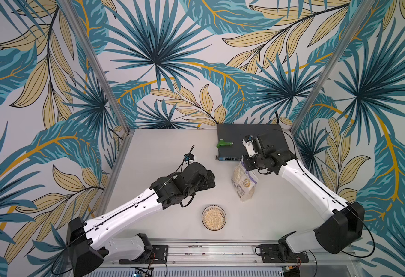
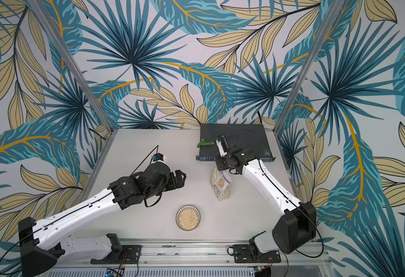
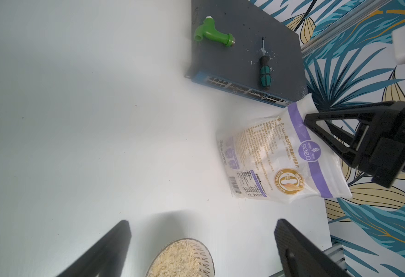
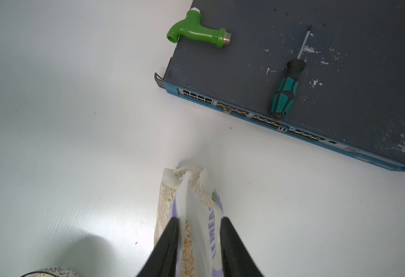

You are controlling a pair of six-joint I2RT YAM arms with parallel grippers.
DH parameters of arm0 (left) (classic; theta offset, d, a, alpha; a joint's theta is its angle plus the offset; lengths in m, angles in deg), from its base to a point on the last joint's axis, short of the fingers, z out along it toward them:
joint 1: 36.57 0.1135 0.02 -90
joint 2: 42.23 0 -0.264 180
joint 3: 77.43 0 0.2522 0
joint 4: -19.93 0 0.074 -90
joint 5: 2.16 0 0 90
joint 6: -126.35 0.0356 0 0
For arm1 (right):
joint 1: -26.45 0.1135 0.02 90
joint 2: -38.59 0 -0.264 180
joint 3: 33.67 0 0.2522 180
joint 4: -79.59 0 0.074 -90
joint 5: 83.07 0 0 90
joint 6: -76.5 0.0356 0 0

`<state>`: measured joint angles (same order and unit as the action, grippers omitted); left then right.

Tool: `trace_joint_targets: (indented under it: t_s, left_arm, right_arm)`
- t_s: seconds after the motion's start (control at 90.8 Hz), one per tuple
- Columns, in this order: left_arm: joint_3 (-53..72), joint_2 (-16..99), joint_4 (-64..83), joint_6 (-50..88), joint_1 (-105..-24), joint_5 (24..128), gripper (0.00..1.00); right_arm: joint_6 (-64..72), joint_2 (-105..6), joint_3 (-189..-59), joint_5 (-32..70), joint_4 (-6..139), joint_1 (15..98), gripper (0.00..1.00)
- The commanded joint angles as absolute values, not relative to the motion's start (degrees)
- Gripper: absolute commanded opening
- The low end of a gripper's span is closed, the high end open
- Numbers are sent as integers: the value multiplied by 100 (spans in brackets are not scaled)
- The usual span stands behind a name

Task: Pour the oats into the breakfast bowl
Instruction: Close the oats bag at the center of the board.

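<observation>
Well, Oats in the Bowl, Pouch Between the Right Fingers

Reading the table [image 1: 160, 148] as a clock face from the rail side, the breakfast bowl [image 1: 202, 217] sits at 6 o'clock, near the front edge, and pale oats [image 1: 213, 218] cover its inside. The oats pouch [image 1: 244, 183] rests on the table between 1 and 2 o'clock from the bowl, well apart from it. It leans, with its top end toward the dark network switch [image 1: 235, 135] at the back, around 1 o'clock. The right gripper [image 4: 199, 218] has a finger on either side of the pouch's top, with plastic filling the gap. Whether they squeeze it or merely straddle it I cannot tell. The left gripper [image 3: 202, 223] hangs above the table at about 12 o'clock from the bowl, fingers spread wide, holding nothing. On the switch lie a green pipe fitting [image 4: 196, 33] and a teal-handled screwdriver [image 4: 284, 96], apart from each other.
</observation>
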<state>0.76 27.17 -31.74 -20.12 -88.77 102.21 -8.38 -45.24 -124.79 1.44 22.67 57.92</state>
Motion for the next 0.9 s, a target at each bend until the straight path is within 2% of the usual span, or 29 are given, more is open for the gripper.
trace_joint_targets:
  t_s: [0.0,0.066,0.088,0.132,0.452,0.474,0.54,0.584,0.893]
  left_arm:
    - [-15,2568,-3086,-2050,-8899,10338,97]
    - [-36,2547,-3083,-2060,-8895,10349,97]
    - [-42,2545,-3083,-2060,-8895,10349,97]
    - [-44,2541,-3083,-2060,-8895,10349,97]
    - [-159,2476,-3030,-2060,-8895,10366,97]
    - [-168,2470,-3017,-2060,-8895,10360,97]
    - [-170,2465,-3007,-2065,-8895,10345,97]
    - [-170,2465,-3019,-2061,-8895,10334,97]
    - [-241,2319,-3066,-2069,-8895,10384,97]
  right_arm:
    - [-923,-4682,-12598,244,2397,5747,32]
    - [-933,-4758,-12637,275,2405,5740,26]
    - [-929,-4777,-12647,281,2412,5742,20]
    - [-924,-4803,-12666,267,2433,5744,0]
    - [-809,-4707,-12715,72,2599,5735,0]
    - [-800,-4757,-12746,63,2552,5736,5]
    - [-765,-4843,-12768,65,2550,5731,33]
    - [-750,-4858,-12768,77,2576,5736,39]
    - [-749,-5034,-12836,-26,2722,5736,41]
